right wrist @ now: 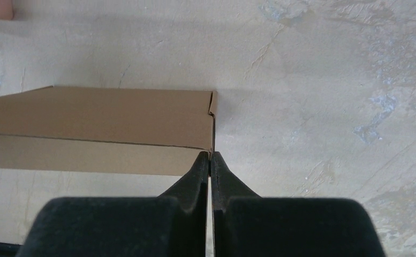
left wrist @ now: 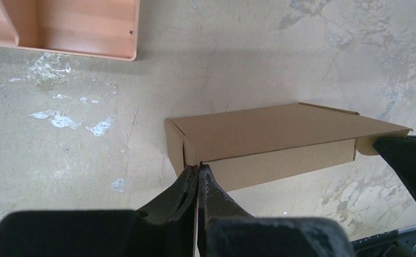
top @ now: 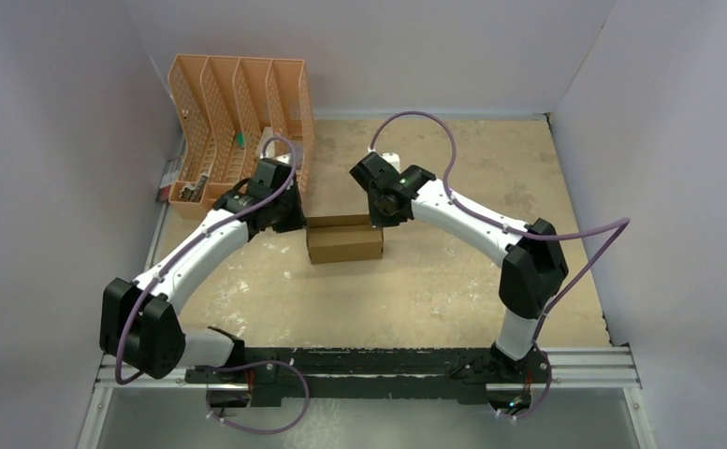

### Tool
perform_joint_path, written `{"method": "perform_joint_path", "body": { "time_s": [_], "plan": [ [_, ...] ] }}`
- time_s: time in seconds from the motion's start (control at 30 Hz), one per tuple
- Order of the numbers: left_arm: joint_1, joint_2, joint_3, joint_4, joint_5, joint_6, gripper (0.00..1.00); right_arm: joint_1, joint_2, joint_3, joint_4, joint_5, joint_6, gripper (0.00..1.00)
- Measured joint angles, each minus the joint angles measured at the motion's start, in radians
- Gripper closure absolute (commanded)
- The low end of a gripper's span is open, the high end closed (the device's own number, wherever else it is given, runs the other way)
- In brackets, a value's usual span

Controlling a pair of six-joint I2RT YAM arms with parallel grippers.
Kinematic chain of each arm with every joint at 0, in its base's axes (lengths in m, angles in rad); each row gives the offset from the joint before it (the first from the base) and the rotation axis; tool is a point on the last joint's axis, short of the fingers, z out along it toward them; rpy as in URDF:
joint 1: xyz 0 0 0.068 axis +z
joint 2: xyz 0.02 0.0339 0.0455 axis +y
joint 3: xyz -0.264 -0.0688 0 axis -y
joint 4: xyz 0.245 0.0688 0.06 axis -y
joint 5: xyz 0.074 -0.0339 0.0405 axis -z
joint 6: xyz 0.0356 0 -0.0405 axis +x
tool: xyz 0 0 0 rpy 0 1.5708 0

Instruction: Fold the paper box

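Note:
The paper box [top: 345, 241] is a small flat brown cardboard box lying open on the table between both arms. My left gripper [top: 301, 224] is at its left end. In the left wrist view the box [left wrist: 270, 134] lies just ahead of the left gripper [left wrist: 198, 167], whose jaws are shut with the tips touching the box's near left corner. My right gripper [top: 378, 223] is at the box's right end. In the right wrist view the box [right wrist: 98, 115] lies to the left, and the right gripper [right wrist: 210, 155] is shut with its tips against the near right corner.
An orange slotted file organiser [top: 238, 122] stands at the back left, close behind the left arm; its base shows in the left wrist view [left wrist: 77, 27]. White walls enclose the table on three sides. The right arm's dark finger [left wrist: 409, 160] shows at the box's far end.

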Motion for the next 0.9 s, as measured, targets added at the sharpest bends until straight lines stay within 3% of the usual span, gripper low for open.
{"method": "perform_joint_path", "body": {
  "time_s": [0.5, 0.8, 0.9],
  "plan": [
    [-0.031, -0.017, -0.035, 0.042, -0.016, -0.018, 1.0, 0.019, 0.009, -0.034, 0.054, 0.132, 0.031, 1.0],
    [-0.097, -0.092, -0.138, 0.119, -0.093, -0.026, 1.0, 0.059, -0.103, -0.24, 0.232, 0.176, 0.022, 1.0],
    [-0.138, -0.126, -0.193, 0.165, -0.137, -0.03, 1.0, 0.07, -0.156, -0.338, 0.318, 0.183, 0.021, 0.93]
  ]
}}
